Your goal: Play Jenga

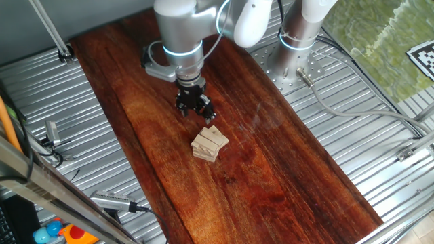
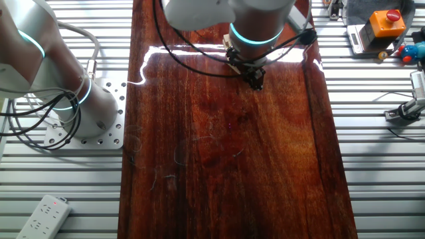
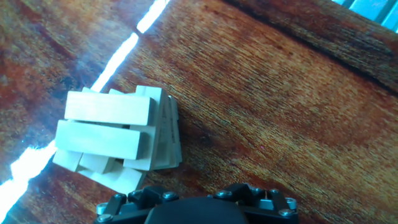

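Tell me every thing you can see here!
Jenga: one small stack, pale tan blocks in crossed layers, on the board near its middle.
Board: one, dark reddish wood, lying on the ribbed metal table.
Power strip: one, white, at the table's corner in the other fixed view.
Button box: one, orange with a red button, at the table's edge.
Marker tag: one, black and white, at the fixed view's right edge.
Arm: one, silver and white with glowing rings, over the board.
Gripper: one, black, just beside the Jenga, holding nothing; it is open.
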`<state>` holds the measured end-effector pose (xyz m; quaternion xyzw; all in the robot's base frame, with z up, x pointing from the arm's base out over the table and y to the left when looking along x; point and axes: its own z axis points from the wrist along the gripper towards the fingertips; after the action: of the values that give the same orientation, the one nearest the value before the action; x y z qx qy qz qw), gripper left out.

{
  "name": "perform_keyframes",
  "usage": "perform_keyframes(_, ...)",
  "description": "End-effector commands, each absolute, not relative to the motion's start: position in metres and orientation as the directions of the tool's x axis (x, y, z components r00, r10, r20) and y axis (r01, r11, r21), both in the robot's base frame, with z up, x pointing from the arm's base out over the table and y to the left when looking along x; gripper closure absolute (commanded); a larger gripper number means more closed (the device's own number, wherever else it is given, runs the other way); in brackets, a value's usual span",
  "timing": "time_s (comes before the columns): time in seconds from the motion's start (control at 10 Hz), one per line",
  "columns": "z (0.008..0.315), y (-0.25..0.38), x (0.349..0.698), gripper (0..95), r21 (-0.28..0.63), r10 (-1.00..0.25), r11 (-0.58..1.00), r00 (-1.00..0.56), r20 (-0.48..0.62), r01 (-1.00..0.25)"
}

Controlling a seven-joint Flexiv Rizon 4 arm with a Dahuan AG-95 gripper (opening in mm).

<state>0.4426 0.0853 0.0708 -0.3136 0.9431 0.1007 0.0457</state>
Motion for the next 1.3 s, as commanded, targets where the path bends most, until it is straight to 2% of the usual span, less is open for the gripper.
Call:
perform_keyframes(0.1,0.0714,0.0857,0.4419,19.0,0.165,-0.583,0.782,-0.799,-0.151,-0.601)
perform_keyframes(1.3,0.0695,0.0851,0.4405,19.0,0.142,-0.600,0.775,-0.788,-0.141,-0.616)
